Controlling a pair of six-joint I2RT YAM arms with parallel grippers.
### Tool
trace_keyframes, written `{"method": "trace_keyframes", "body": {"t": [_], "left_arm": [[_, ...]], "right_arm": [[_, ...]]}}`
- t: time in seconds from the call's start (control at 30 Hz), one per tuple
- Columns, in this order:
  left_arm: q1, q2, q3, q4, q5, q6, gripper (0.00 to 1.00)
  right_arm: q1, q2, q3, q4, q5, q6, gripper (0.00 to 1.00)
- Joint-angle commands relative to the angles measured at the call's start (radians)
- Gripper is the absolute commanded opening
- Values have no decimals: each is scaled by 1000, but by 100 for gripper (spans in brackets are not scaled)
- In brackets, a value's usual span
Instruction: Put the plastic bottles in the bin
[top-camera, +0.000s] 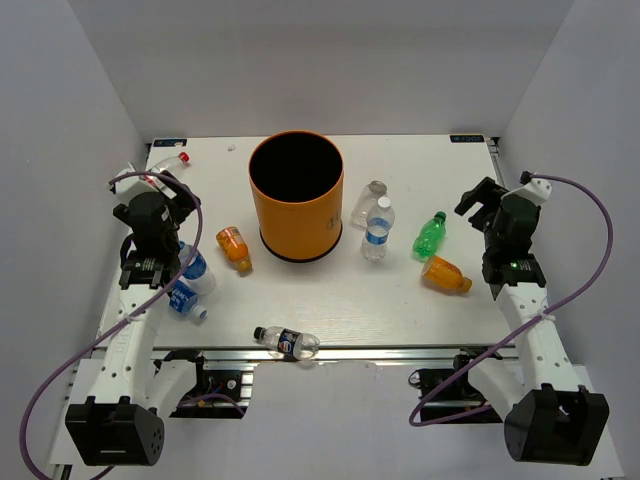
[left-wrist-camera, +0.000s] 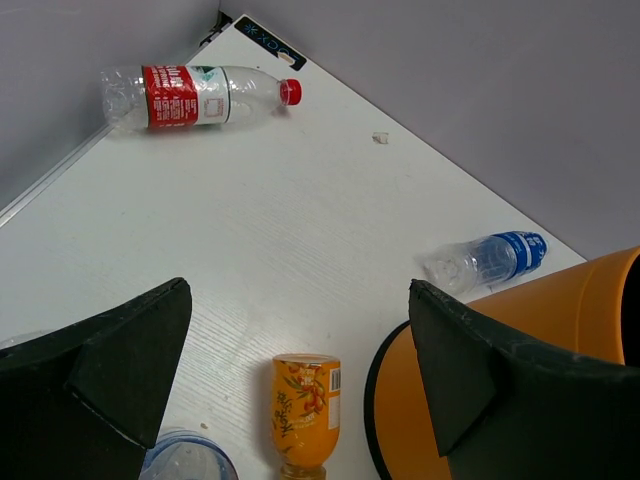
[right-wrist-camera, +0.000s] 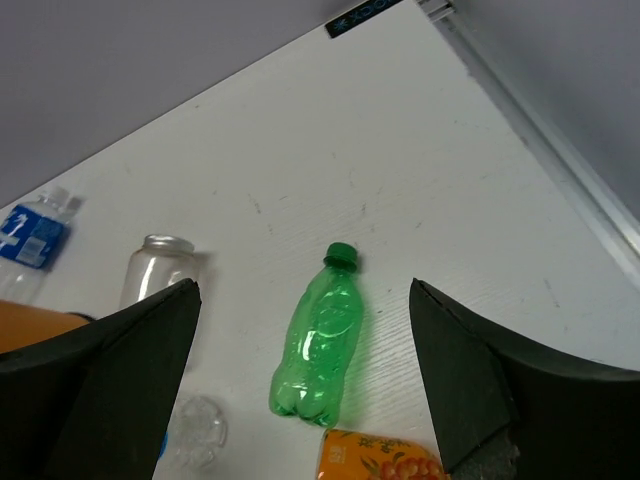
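Observation:
The orange bin (top-camera: 295, 197) stands at mid-table, and its wall shows in the left wrist view (left-wrist-camera: 560, 340). My left gripper (top-camera: 172, 196) is open and empty above the table's left side (left-wrist-camera: 298, 290). An orange bottle (left-wrist-camera: 305, 405) lies just below it, beside the bin (top-camera: 234, 248). A red-labelled bottle (left-wrist-camera: 195, 95) lies at the far left. My right gripper (top-camera: 478, 200) is open and empty (right-wrist-camera: 305, 288) over the green bottle (right-wrist-camera: 325, 345), which lies flat (top-camera: 430, 233). A second orange bottle (top-camera: 446, 274) lies nearer (right-wrist-camera: 375, 462).
Two blue-labelled bottles (top-camera: 190, 280) lie under the left arm. A dark-labelled bottle (top-camera: 287, 342) lies at the front edge. A clear upright bottle (top-camera: 377, 230) stands and a clear jar (top-camera: 366, 203) lies right of the bin. Another blue-labelled bottle (left-wrist-camera: 485, 260) lies behind the bin.

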Motion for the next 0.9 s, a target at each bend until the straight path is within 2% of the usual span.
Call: {"method": "trace_keyframes", "body": {"t": [0.0, 0.1, 0.17, 0.3, 0.57, 0.87], "left_arm": [[2, 2, 3, 0, -11, 13, 98], [2, -4, -4, 8, -20, 16, 98], [2, -8, -12, 16, -20, 17, 98], [2, 0, -6, 3, -37, 11, 98], [2, 29, 3, -12, -55, 3, 98], [2, 29, 5, -23, -72, 2, 98]], "right_arm": [[-1, 10, -4, 53, -162, 51, 89], [-1, 85, 30, 27, -224, 50, 89], [-1, 162, 97, -48, -238, -22, 89], [3, 291, 185, -163, -203, -13, 89], [104, 471, 263, -283, 57, 74, 89], [166, 691, 346, -341, 147, 174, 89]]}}
